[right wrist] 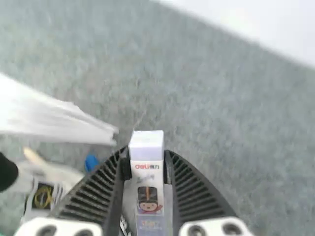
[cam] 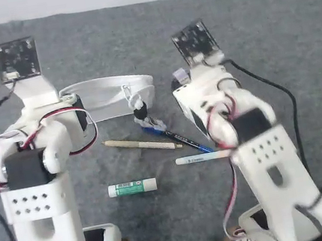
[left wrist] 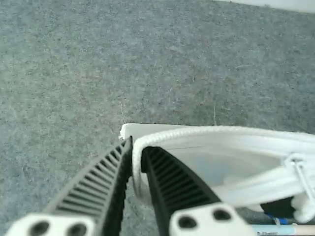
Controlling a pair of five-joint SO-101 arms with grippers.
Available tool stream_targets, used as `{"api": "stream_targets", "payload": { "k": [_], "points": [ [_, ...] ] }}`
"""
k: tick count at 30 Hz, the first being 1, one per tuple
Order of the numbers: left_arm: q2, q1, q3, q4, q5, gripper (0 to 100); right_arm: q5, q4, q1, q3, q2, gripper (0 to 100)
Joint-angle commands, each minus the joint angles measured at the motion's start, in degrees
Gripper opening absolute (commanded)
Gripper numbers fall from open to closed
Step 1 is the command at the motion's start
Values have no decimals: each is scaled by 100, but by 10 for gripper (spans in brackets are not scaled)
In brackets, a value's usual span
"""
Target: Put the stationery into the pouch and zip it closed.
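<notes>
Right gripper [right wrist: 145, 153] is sitting closest to the lens and it's squeezing a small white box [right wrist: 146, 140], probably an eraser, upright between its jaws. It's hovering just beside one end of the white pouch [cam: 109, 101], not inside it yet.

Left gripper [left wrist: 137, 147] is pinching the rim at the pouch's other end, and the mouth is gaping open with the zipper pull [left wrist: 295, 162] sitting along the edge.

Lying loose on the gray mat [cam: 269, 31] near the pouch are a pencil [cam: 141, 144], a blue pen [cam: 182, 141] crossing next to it, a white pen [cam: 203, 158] and a glue stick [cam: 132, 187] a bit further out.

So I'm reading this as mid-loading. Next move is probably getting the box over the opening and letting go inside while the rim is pinned. Zipping is looking far off.
</notes>
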Motion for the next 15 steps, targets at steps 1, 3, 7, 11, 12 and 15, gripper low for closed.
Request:
{"api": "stream_targets", "payload": {
  "k": [1, 3, 7, 11, 12, 15],
  "points": [
    [-9, -97, 13, -466, 237, 11, -53, -541, -40, 352, -1165, 6],
    [-9, -193, 171, -642, 264, 11, -44, -637, -180, 571, -1684, 6],
    [-26, -316, 259, -721, 273, 11, -35, -857, -611, 888, -2554, 6],
    [-35, -316, 268, -695, 273, 11, -35, -1253, -1068, 1231, -3240, 6],
    [-35, -316, 268, -695, 273, 11, -35, -1358, -1191, 1319, -3389, 6],
    [-35, -316, 277, -686, 273, 11, -35, -1727, -1596, 1530, -3714, 6]
  ]
}}
